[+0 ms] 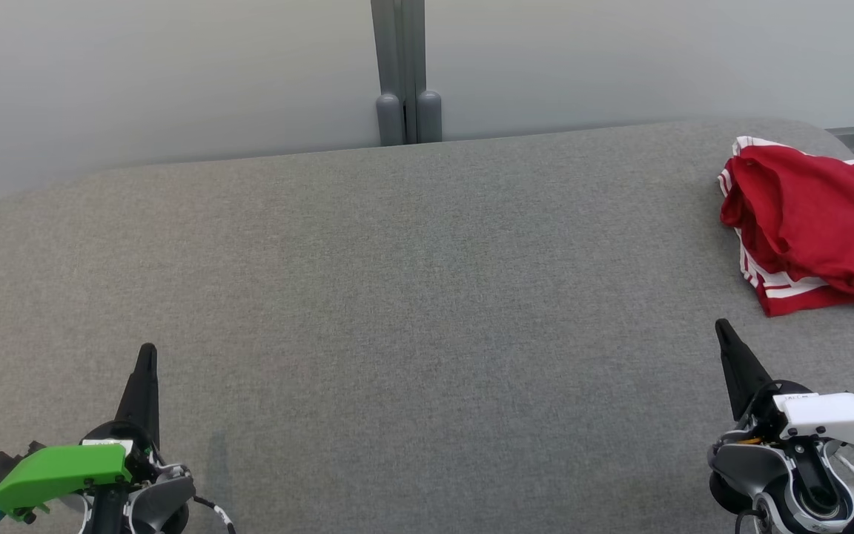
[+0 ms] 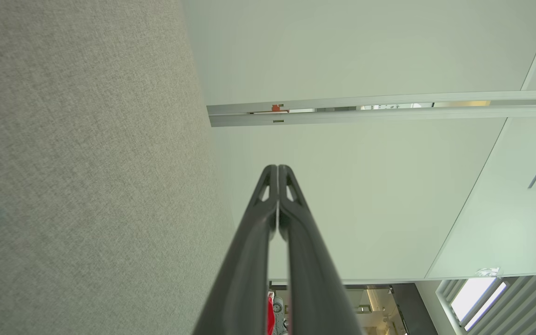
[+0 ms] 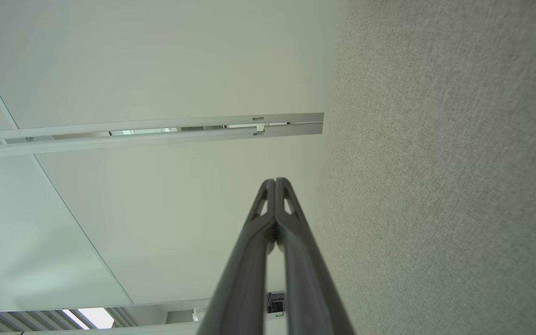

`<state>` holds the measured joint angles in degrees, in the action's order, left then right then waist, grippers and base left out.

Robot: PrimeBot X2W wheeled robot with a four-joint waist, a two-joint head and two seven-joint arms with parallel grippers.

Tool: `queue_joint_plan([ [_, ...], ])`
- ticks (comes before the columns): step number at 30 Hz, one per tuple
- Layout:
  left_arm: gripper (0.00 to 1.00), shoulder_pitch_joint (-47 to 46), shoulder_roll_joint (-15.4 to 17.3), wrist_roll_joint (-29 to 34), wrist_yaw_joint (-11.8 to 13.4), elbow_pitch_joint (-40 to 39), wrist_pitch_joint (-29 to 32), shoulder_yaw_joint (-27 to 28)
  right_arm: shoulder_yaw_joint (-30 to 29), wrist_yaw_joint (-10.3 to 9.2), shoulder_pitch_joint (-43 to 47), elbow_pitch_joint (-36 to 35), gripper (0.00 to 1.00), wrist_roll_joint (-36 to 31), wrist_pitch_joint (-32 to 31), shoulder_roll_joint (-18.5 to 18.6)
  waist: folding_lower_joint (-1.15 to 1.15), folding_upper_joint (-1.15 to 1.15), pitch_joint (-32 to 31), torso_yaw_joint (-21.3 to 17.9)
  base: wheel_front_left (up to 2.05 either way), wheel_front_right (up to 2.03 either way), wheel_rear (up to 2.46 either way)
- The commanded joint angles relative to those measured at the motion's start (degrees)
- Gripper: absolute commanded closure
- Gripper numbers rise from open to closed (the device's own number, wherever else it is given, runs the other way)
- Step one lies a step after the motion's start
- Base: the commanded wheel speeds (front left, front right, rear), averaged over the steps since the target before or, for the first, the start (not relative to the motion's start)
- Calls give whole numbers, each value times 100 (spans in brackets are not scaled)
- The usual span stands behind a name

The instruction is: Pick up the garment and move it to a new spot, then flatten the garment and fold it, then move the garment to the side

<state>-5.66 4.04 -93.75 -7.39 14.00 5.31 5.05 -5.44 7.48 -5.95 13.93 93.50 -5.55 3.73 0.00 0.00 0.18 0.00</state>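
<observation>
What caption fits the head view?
Crumpled red garment at grey surface's far right; left gripper and right gripper shut.

crumpled red garment (image 1: pixel 812 222) at far right of grey surface (image 1: pixel 397 297); left claw (image 1: pixel 147 348), right claw (image 1: pixel 721 324) closed, empty

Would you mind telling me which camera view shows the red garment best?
The head view: the red garment lies crumpled, white stripes visible, at the far right of the grey surface. The left wrist view offers a red sliver between its fingers, too small to identify; the right wrist view faces the surface and wall.
</observation>
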Motion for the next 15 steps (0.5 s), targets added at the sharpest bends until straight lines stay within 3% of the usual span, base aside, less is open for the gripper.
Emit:
queue_joint_plan([
  [1,100,-96,-11,22,-31,6,19,14,-18,2,-38,13,100,-36,-38,-13,0,0,0,0,0,0,0],
  [15,100,-99,-28,52,-31,7,43,40,-36,2,-39,14,100,-48,-50,-21,0,0,0,0,0,0,0],
])
